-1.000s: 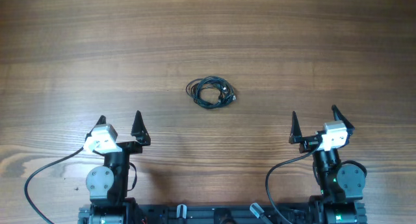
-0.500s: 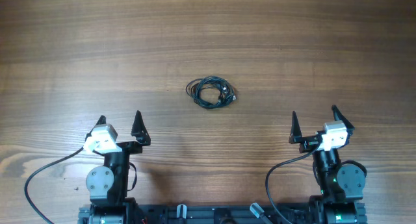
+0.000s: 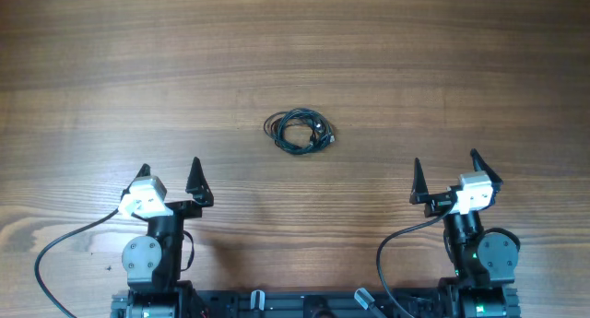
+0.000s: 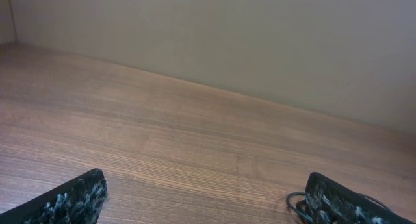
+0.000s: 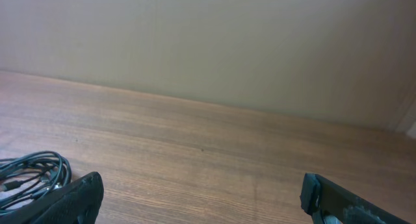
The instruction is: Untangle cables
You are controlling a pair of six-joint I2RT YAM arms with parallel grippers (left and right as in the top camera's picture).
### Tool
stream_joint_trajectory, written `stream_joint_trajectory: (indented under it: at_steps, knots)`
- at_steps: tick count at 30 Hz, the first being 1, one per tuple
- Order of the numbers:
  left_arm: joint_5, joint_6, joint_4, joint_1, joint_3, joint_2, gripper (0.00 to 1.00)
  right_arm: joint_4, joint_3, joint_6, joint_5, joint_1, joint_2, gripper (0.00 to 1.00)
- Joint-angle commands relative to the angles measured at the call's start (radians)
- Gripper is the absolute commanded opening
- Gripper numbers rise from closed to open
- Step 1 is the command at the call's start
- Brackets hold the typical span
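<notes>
- Cables (image 3: pixel 300 132) are lying as one small coiled tangle mid-table (image 3: pixel 295 41), touching neither gripper.
- Left gripper (image 3: pixel 170 166) is sitting by its base, jaws spread, gripping nothing.
- Right gripper (image 3: pixel 444 159) is sitting likewise, well apart from the tangle.

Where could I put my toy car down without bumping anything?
Lots of bare table on every side of the cables: the whole far half, both side edges, and the strip between the left fingers and right fingers. Only the little tangle in the middle is crowded.
</notes>
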Motion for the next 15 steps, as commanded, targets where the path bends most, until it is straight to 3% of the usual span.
stream_joint_trajectory:
  at_steps: [1,8,12,15]
  knots:
    - [0.008,0.007,-0.01,-0.007,0.0,0.003,1.0,0.004,-0.001,-0.009,-0.018,0.003,0.004,1.0]
    - [0.024,0.006,0.001,-0.007,0.0,0.003,1.0,0.012,-0.001,0.002,-0.077,0.003,0.004,1.0]
    - [0.027,-0.047,0.0,-0.007,0.001,0.003,1.0,0.011,0.0,0.166,-0.078,0.003,0.007,1.0]
    - [0.027,-0.077,-0.017,-0.007,0.016,0.003,1.0,0.005,0.008,0.203,-0.078,0.003,0.021,1.0]
